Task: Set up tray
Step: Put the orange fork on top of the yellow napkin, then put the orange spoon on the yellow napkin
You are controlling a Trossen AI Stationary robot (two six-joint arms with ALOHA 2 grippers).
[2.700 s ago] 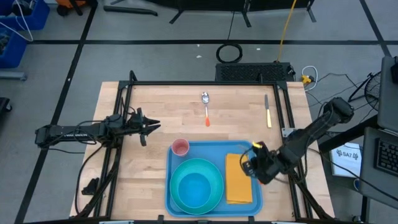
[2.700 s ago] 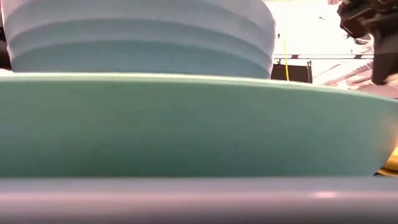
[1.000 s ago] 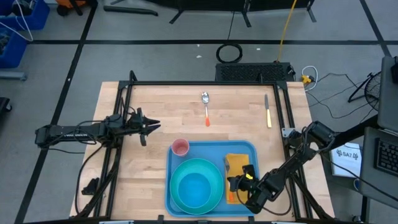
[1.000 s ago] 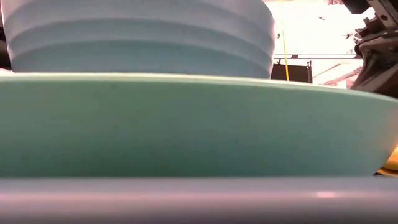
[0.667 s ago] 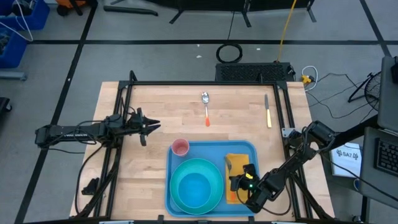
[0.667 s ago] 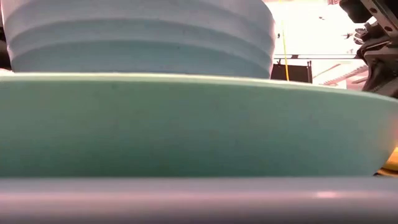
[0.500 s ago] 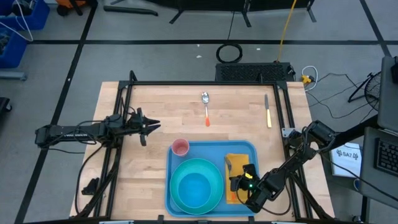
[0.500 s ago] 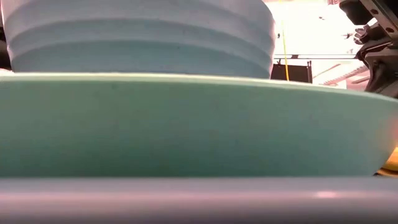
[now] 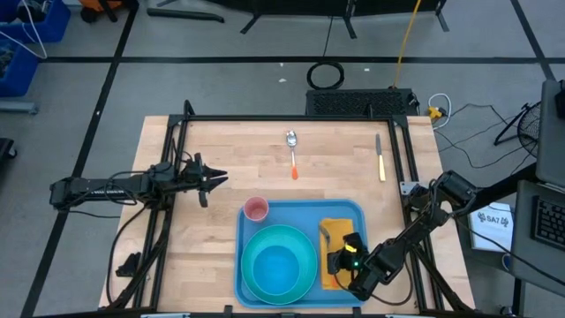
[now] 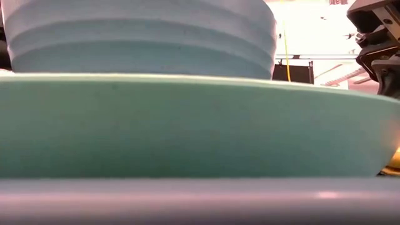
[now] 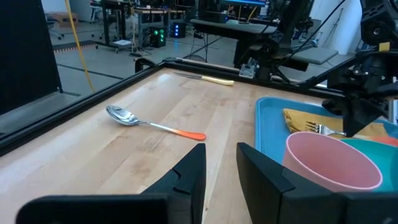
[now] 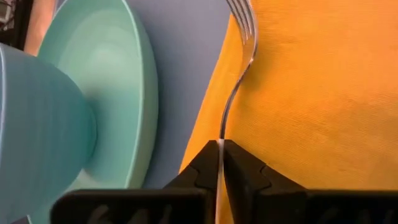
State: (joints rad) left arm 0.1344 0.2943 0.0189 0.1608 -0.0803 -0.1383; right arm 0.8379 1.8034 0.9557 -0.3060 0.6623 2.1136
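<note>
The light-blue tray (image 9: 300, 213) lies at the table's near edge. It carries a teal plate (image 9: 255, 244) with a blue bowl (image 9: 275, 267) on it, a pink cup (image 9: 256, 209) and an orange napkin (image 9: 342, 227). My right gripper (image 9: 338, 256) hovers over the napkin, shut on a metal fork (image 12: 239, 74) whose tines (image 9: 324, 232) point toward the far edge. My left gripper (image 9: 221, 179) waits open at the table's left side, left of the cup (image 11: 329, 168). My right gripper (image 12: 221, 149) pinches the fork's handle (image 12: 221, 134) between its two fingers. It comes from the right side, slanting down, and lies in line with the fork. The tines (image 12: 242, 15) reach out over the napkin's left edge (image 12: 211, 106); whether they rest on it I cannot tell.
A spoon with an orange handle (image 9: 292, 152) and a knife with a yellow handle (image 9: 380, 159) lie on the bare wood toward the far edge. A black frame (image 9: 265, 118) borders the table. In the low view, the plate (image 10: 187, 125) and bowl (image 10: 137, 37) block nearly everything.
My right gripper, shut on the fork, has swung from the tray's right rim toward the near edge and now sits over the napkin's near half. For the last second it has stayed almost still.
</note>
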